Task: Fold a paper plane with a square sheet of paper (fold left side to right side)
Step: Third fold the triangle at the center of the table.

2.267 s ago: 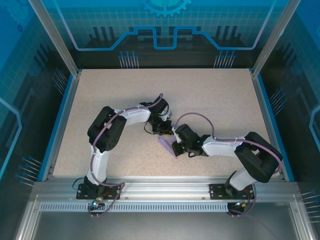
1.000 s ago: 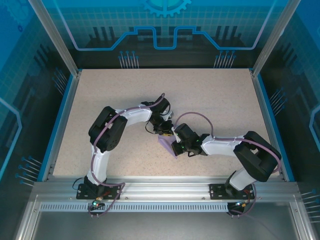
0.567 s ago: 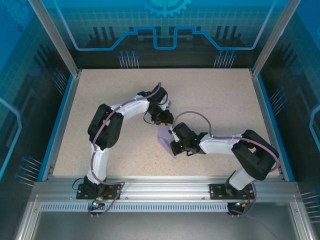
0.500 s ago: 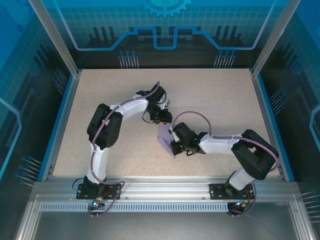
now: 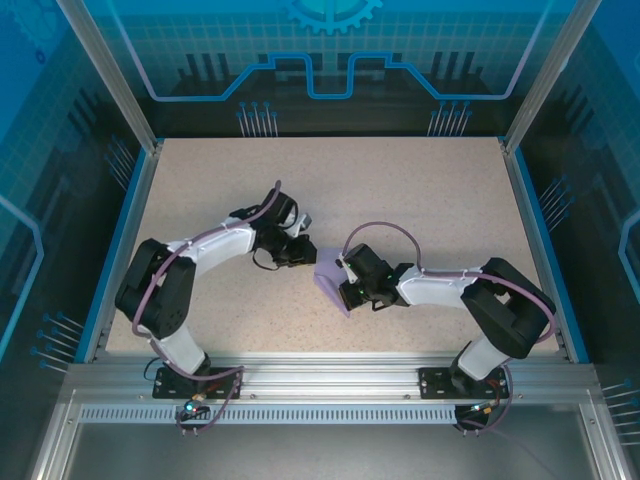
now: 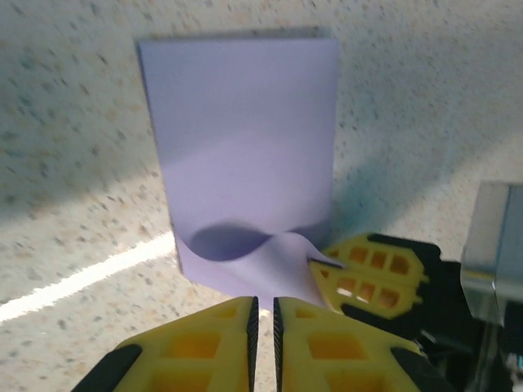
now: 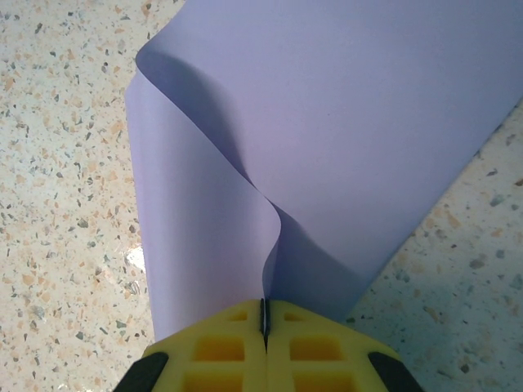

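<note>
The square sheet of paper [image 5: 328,279] lies folded double on the table's middle, a lavender rectangle [image 6: 245,139] whose near edge lifts in a wave. My right gripper [image 5: 347,291] is shut on that raised edge. In the right wrist view only the raised edge runs into the closed jaws [image 7: 264,311] and the paper [image 7: 343,114] bulges ahead of them. My left gripper [image 5: 304,257] sits just left of the sheet. Its jaws [image 6: 264,307] are nearly together with a thin slit, nothing between them, and its tips stop short of the paper's edge. The right gripper's yellow fingers [image 6: 372,273] show beside it.
The speckled tabletop [image 5: 420,200] is bounded by blue side rails [image 5: 118,250] and an aluminium frame [image 5: 320,375] at the near edge. Both arm bases sit on that frame. The left arm's elbow [image 5: 155,290] reaches out toward the left rail.
My left arm has swung left and pulled its gripper off the paper's far corner, its elbow dropping toward the left rail. The right gripper has stayed clamped on the sheet.
</note>
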You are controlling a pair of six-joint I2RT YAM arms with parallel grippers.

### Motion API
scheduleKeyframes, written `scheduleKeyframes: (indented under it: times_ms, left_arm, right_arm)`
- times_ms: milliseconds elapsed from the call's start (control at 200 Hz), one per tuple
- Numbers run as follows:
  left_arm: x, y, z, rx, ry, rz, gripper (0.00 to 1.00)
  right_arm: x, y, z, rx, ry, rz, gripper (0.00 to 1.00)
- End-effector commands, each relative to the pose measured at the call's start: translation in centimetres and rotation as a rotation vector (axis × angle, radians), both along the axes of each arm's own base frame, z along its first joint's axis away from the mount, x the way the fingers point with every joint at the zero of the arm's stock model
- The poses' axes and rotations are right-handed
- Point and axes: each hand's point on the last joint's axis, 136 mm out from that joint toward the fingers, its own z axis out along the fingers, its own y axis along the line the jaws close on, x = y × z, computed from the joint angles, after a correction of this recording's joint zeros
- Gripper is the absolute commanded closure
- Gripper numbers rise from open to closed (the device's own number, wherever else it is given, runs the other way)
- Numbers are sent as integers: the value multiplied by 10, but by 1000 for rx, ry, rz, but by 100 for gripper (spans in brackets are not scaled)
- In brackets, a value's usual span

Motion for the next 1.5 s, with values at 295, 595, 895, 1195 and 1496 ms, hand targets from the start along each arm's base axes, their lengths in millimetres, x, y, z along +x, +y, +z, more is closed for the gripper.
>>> scheduleKeyframes:
  times_ms: [295,595,895,1195,1496]
  left_arm:
    - [-33,-41,-10,-134,42,-78,84]
    - [-36,-51,-28,-130,74,-90,84]
    - [-40,-47,-51,-79,113,-83,85]
    - [-46,-37,-64,-31,131,-74,86]
    - [-50,-31,-68,-1,137,-70,86]
  right_arm:
    - [-34,-20,-35,-125,154,36,100]
    - [-34,-21,-36,-134,158,38,100]
    - [-35,-21,-38,-142,165,39,100]
    - [-35,-22,-39,-149,167,40,100]
    - [-36,-24,-41,-157,171,38,100]
